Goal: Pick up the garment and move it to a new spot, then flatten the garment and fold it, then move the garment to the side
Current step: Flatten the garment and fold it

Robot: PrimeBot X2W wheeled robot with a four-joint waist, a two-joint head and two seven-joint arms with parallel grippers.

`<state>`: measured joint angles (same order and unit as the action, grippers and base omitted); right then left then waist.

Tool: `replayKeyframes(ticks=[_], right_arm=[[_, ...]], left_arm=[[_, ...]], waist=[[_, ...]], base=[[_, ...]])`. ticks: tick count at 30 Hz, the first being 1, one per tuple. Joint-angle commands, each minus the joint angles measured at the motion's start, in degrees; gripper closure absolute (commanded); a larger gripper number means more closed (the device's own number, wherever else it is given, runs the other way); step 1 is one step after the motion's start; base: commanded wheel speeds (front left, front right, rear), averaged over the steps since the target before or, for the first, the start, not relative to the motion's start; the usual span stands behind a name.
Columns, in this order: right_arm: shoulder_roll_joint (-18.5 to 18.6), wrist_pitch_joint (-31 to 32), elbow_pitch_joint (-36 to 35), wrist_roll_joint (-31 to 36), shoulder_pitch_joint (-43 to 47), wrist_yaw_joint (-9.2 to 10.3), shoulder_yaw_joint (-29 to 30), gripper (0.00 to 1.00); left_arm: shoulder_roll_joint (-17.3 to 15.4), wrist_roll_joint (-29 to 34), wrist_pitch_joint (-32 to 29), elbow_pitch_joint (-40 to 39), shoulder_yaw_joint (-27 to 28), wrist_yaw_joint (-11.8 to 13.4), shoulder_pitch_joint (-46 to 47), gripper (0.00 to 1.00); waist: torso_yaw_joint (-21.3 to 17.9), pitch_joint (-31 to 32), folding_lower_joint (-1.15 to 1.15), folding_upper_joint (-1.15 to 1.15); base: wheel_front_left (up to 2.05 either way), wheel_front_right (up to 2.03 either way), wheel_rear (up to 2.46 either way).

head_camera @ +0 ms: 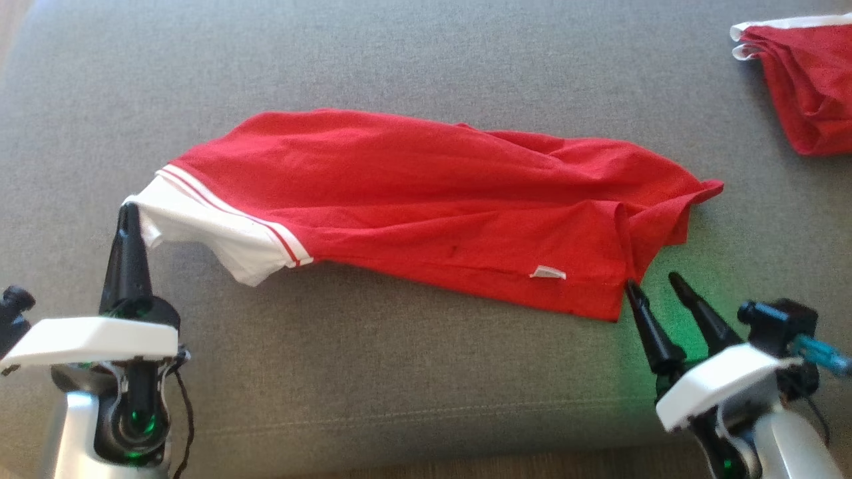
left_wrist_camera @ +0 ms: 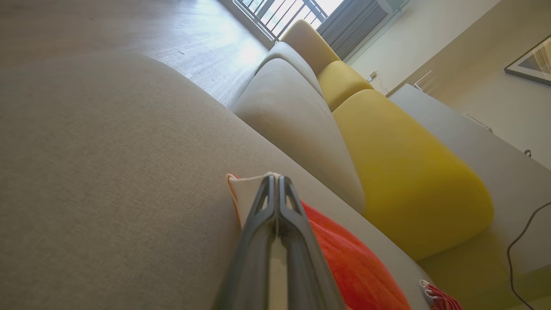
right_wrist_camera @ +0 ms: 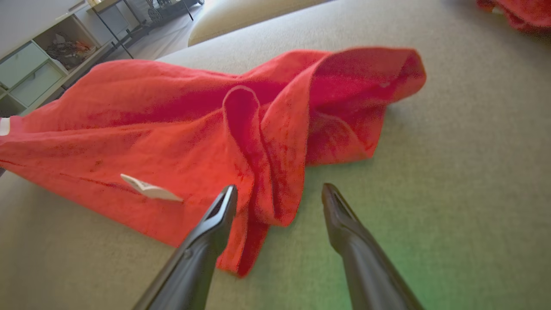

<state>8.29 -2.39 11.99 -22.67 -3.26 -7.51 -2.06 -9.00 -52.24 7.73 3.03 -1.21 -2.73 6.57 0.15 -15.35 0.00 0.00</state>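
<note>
**One-ended hold puts the spread at risk**

The garment, red with a white sleeve, is laid lengthwise across the grey cushion. It is only partly flattened, and the right end is seen rumpled and doubled over on itself. The left hand is pressed together on the very edge of the white sleeve, which is lifted slightly off the cushion. The right hand is spread at the lower right corner, with one finger at the cloth's edge and nothing gripped.

Since the cloth is held at one end alone, any pull from the left is likely to drag the whole piece and deepen the creases instead of tightening it. The pinch is taken so near the sleeve's edge that it could be lost under tension. If the right hand is closed where it stands, only the hanging fold may be caught, or the cloth missed altogether, and the doubled corner would then be folded in. A second red garment lies well apart at the far right and is not threatened.
</note>
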Motion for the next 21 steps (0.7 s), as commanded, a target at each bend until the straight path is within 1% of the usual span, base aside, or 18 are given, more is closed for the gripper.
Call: replayKeyframes(ticks=[1,5,7,10,14,21], right_arm=[[0.08,0.18,-2.44,0.28,-0.1,0.02,-0.91,0.0],[-1.05,4.34,-11.63,-1.1,3.79,0.02,-0.45,0.0],[-0.99,6.89,-14.37,-1.95,5.43,0.02,-1.28,0.0],[-1.25,8.46,-16.2,-2.12,6.41,0.02,-1.56,0.0],[-2.31,9.02,-14.17,-3.27,5.27,0.02,-1.26,0.0],[-2.14,7.97,-7.29,-4.86,0.9,0.02,-1.06,0.0]], left_arm=[[-1.02,0.41,0.55,-1.57,2.24,-0.38,0.92,1.0],[-0.69,0.21,1.75,-0.44,2.59,-0.69,0.9,1.0],[-0.57,0.17,2.13,0.0,2.62,-0.81,1.01,1.0],[-0.4,0.11,2.6,0.44,2.69,-0.93,1.05,1.0],[-0.05,0.11,2.88,0.93,2.35,-1.04,1.37,1.0],[0.19,0.37,2.71,1.09,1.32,-1.16,2.64,1.0]], waist=[[-0.08,-0.27,0.0,0.0],[-0.31,-0.93,0.0,0.0],[-0.25,-1.04,0.0,0.0],[-0.23,-1.14,0.0,0.0],[0.3,-1.29,0.0,0.0],[1.65,-2.01,0.0,0.0]], base=[[0.0,0.0,0.0],[0.0,0.0,0.0],[0.0,0.0,0.0],[0.0,0.0,0.0],[0.0,0.0,0.0],[0.0,0.0,0.0]])
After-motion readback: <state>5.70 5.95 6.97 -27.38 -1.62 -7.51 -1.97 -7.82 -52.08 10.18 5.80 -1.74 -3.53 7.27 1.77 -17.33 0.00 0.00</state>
